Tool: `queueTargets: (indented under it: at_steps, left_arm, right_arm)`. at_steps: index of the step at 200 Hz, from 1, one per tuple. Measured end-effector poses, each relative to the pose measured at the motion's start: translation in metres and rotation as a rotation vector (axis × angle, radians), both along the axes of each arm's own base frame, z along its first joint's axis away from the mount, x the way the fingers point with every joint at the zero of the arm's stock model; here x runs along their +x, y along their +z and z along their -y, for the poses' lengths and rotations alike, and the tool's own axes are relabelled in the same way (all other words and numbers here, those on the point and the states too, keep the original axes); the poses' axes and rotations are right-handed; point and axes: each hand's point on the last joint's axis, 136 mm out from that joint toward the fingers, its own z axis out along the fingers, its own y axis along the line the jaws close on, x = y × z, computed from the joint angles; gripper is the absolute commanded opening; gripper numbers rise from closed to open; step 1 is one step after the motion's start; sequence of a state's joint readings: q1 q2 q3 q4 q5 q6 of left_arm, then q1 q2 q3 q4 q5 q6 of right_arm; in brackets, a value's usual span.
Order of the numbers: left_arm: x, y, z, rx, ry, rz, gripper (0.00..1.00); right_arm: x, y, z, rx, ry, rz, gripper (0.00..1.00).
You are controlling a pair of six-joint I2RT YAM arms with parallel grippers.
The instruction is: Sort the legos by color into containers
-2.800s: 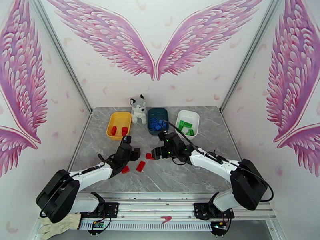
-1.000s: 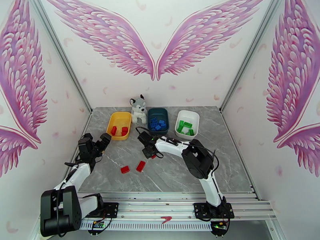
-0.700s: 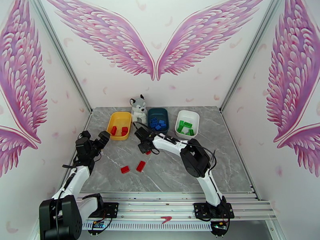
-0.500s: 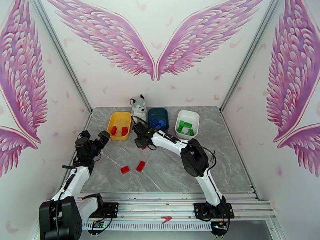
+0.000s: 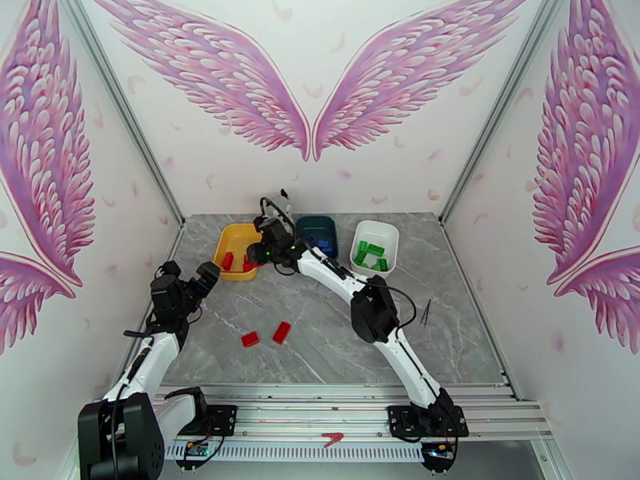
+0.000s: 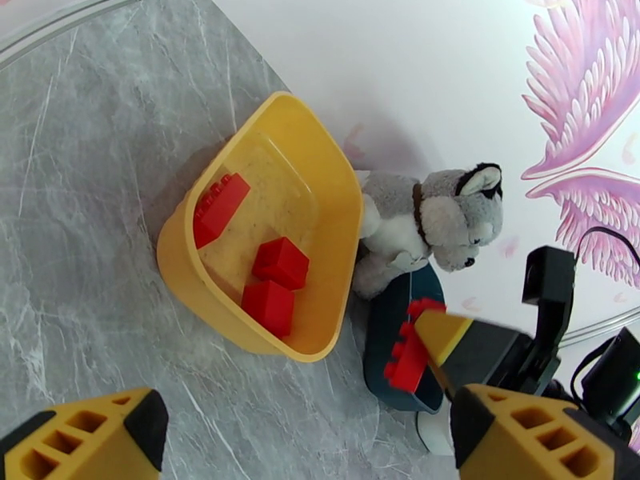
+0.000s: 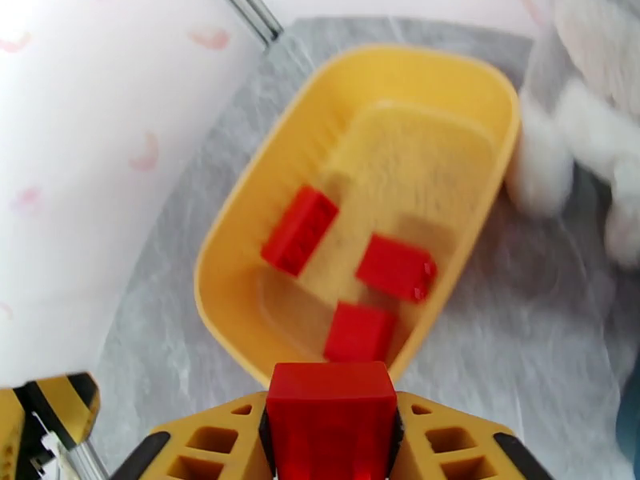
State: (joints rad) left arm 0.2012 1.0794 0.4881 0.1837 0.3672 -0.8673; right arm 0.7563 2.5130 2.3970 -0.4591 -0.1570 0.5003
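Right end effector [image 5: 258, 254] pinches a red lego [image 7: 330, 398] just beside the yellow tray [image 6: 186, 275], which holds three reds. One loose red lego [image 5: 250, 339] and its neighbour [image 5: 281, 333] lie on the surface nearer than that tray; blues [image 5: 318, 250] and greens [image 5: 372, 255] look sorted.

Grey marble veining across the table [image 5: 464, 314], white walls [image 5: 320, 186] patterned with pink feathered wings. Red bricks [image 6: 280, 262] in the yellow tray [image 6: 320, 154], blue bricks [image 5: 324, 246] in the dark teal tray [image 5: 322, 225], green bricks [image 5: 371, 253] in the white tray [image 5: 382, 230]. Two loose red bricks [image 5: 281, 332] on the grey, another red brick [image 7: 330, 410] between yellow-and-black fingers [image 7: 216, 442], grey-and-white fur on the plush dog [image 6: 424, 222].
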Motion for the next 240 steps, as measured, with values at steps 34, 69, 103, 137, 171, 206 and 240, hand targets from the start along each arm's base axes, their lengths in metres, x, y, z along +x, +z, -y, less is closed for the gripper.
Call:
queueTargets:
  at_steps: [34,69,103,137,171,206,240]
  left_arm:
    - [-0.001,-0.004,-0.002,0.017,0.007,-0.015,0.99]
    - [0.000,-0.013,0.003,0.029,-0.009,-0.043,0.99]
    - [0.001,-0.024,0.012,0.050,-0.031,-0.073,0.99]
    - [0.001,-0.026,0.029,0.118,-0.074,-0.100,0.99]
    - [0.004,-0.022,0.038,0.161,-0.091,-0.087,0.99]
    - [0.004,-0.024,0.034,0.174,-0.070,-0.095,0.99]
    - [0.003,-0.024,0.032,0.179,-0.059,-0.098,0.99]
  right_arm:
    - [0.019,0.012,0.011,0.054,-0.017,-0.003,0.72]
    - [0.016,0.006,0.022,0.037,-0.015,-0.025,0.71]
    - [-0.003,-0.003,0.034,-0.018,-0.004,-0.054,0.66]
    - [-0.036,-0.016,0.064,-0.127,-0.044,-0.081,0.74]
    - [-0.101,-0.041,0.099,-0.237,-0.051,-0.082,0.79]
    - [-0.181,-0.084,0.127,-0.310,-0.003,-0.103,0.80]
    - [-0.233,-0.125,0.132,-0.361,0.066,-0.139,0.81]
